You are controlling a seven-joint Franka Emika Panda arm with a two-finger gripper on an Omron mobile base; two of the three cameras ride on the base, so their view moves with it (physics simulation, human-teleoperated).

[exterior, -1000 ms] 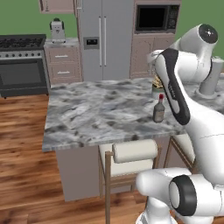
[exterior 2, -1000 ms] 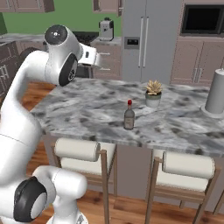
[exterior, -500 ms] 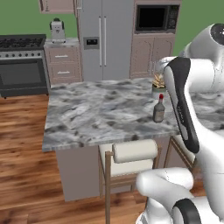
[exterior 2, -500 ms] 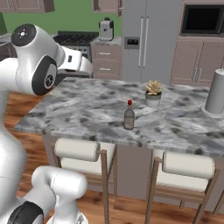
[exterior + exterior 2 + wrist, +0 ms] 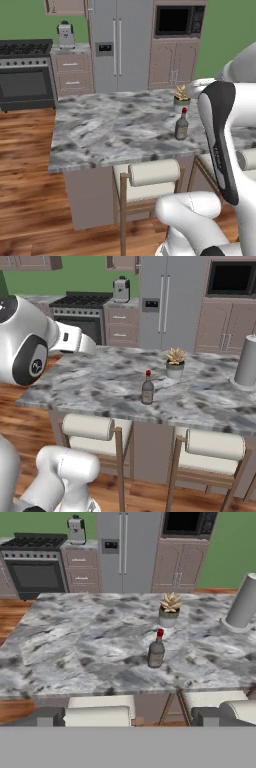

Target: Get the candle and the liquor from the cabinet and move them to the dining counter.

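liquor [image 5: 156,649] upright on dining counter [image 5: 75,642], just in front of potted succulent [image 5: 170,609] | grey roll [image 5: 242,602] cut off at right edge | gripper fingertips [image 5: 45,717] wide apart, holding nothing

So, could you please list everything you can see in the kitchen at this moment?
liquor: 1, grey-brown with red cap, upright on the dining counter near its front edge
succulent: 1, pale beige in a grey pot, on the counter just behind the liquor
roll: 1, grey, standing at the counter's right end
dining counter: 1, grey-white marble
stools: 2, wood with cream cushions, tucked under the counter's front
fridge: 1, silver, back wall
microwave: 1, black, above mauve cabinets
stove: 1, dark, back left
coffee machine: 1, silver, on the worktop beside the stove
fingers: 2, dark, apart, holding nothing
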